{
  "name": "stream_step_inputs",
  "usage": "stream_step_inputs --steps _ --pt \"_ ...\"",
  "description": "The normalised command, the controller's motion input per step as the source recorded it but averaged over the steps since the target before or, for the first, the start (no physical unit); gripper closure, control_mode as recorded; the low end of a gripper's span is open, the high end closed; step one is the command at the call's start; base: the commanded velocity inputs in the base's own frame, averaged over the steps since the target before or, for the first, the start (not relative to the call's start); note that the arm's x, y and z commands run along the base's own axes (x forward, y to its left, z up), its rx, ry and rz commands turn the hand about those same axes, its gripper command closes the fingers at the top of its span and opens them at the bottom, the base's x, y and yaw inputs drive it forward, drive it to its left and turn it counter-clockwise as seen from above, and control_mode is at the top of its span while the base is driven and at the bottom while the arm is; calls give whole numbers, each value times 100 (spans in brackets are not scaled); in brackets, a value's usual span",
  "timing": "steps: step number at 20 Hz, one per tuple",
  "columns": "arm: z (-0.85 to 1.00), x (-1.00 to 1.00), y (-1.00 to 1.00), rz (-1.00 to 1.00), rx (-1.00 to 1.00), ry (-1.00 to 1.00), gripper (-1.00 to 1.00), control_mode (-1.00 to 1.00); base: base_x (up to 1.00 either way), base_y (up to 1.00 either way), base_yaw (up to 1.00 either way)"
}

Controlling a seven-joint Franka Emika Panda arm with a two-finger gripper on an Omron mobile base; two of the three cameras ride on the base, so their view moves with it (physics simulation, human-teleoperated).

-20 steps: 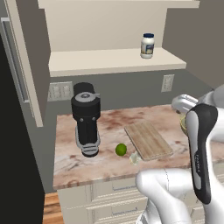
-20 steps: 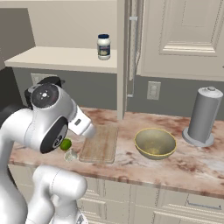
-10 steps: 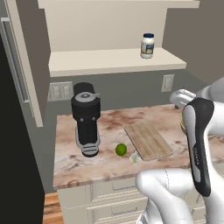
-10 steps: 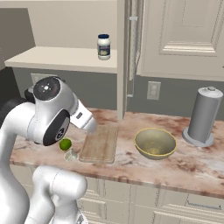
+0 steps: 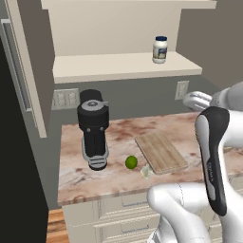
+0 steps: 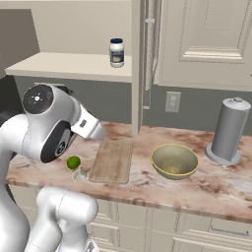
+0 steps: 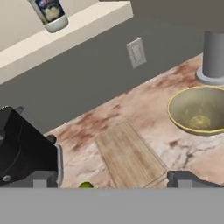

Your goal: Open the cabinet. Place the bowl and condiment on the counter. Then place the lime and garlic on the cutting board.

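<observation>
One white condiment jar with a blue lid stood on the shelf of the opened cabinet, not yet brought down. One olive bowl already sat on the marble counter beside the single cutting board. One lime and one garlic bulb lay just off the board, probably awaiting transfer. The hand hung empty short of the board, fingers spread apart.

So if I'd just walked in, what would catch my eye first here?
Probably the big white arm looming over the veined pink counter. Next, the wide olive-yellow bowl sitting on that counter beside the wooden cutting board, with a bright green lime just off the board's other side. Above, the cabinet door is swung open and a small white jar with a blue lid stands on the shelf.
</observation>
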Motion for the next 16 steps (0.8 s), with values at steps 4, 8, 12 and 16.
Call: stream_step_inputs --steps 4,8,12,16 --pt "39 0 9 0 -8 -7 -100 -100 0 0 0" --pt "41 2 4 0 -8 -4 -100 -100 0 0 0" --pt "33 4 2 0 -7 -4 -100 -100 0 0 0" --pt "22 9 3 0 -5 -3 -100 -100 0 0 0"
